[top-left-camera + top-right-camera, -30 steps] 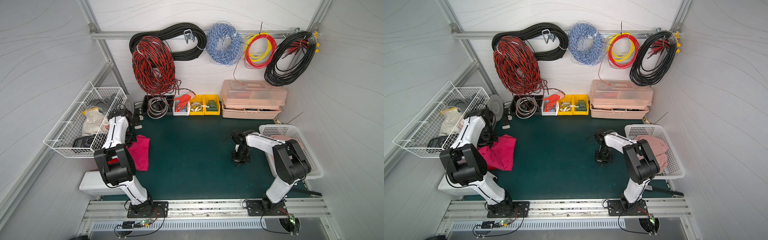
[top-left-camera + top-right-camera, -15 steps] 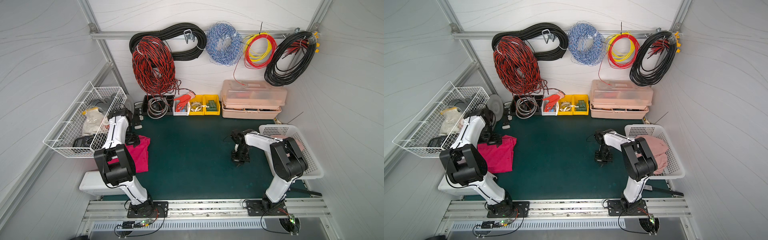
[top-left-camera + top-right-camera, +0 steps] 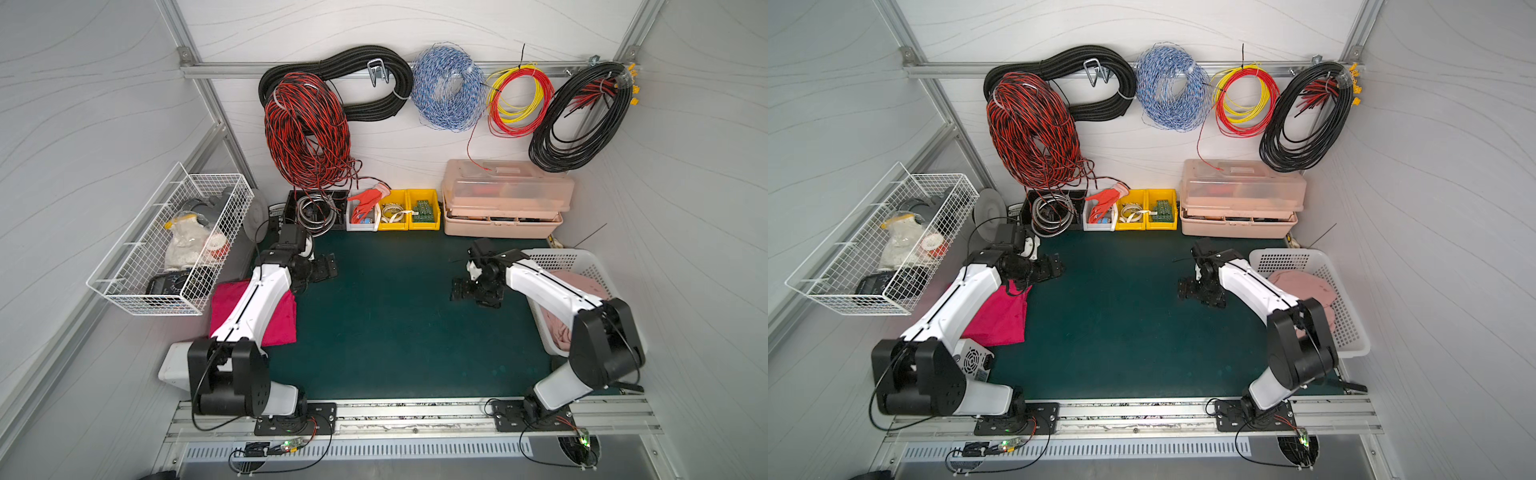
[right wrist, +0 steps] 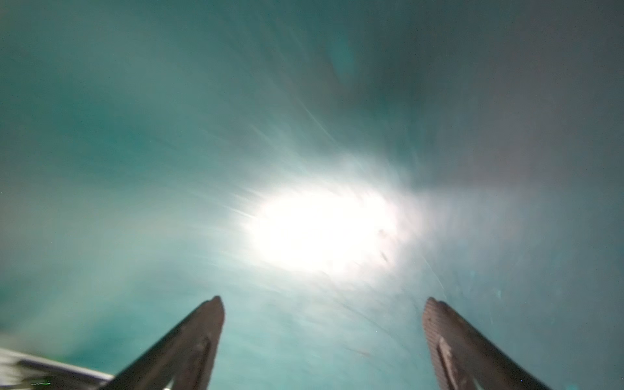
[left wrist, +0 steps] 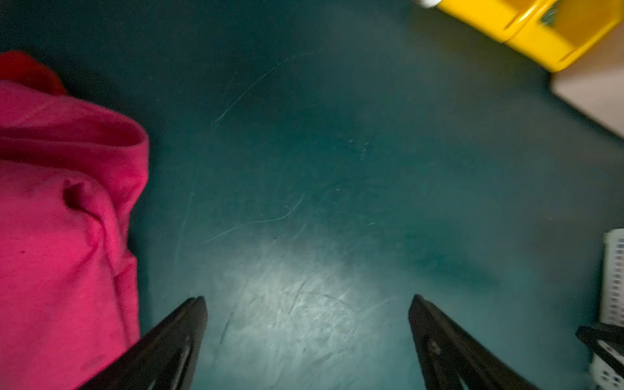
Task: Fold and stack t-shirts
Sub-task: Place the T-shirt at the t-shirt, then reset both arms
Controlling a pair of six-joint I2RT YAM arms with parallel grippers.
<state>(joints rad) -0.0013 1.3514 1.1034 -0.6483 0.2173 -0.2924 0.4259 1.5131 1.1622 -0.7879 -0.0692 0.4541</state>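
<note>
**Top views.** The folded magenta t-shirt point(image 3: 280, 318) lies at the left edge of the desk point(image 3: 395, 332), partly under the left arm. The left claw point(image 3: 326, 266) and the right claw point(image 3: 461, 291) hang over bare mat with their jaws apart, holding nothing. Pale pink cloth point(image 3: 1304, 286) sits in the white basket point(image 3: 1287, 254) at the right. Probable hazards:
- A low sweep of the left arm drags the folded shirt and undoes the fold.
- A reach into the basket catches its wall or pinches several layers.

**Left wrist view.** The left claw point(image 5: 307, 300) is spread wide just beside the shirt's edge; contact cannot be confirmed. Only here does a deeper red t-shirt point(image 5: 23, 67) show beneath the magenta one. The top views do not resolve it.

**Right wrist view.** The right claw point(image 4: 322, 299) is spread over blurred, glare-washed mat. No cloth and no clear basket wall appear, so this view cannot verify clearance on that side.
</note>
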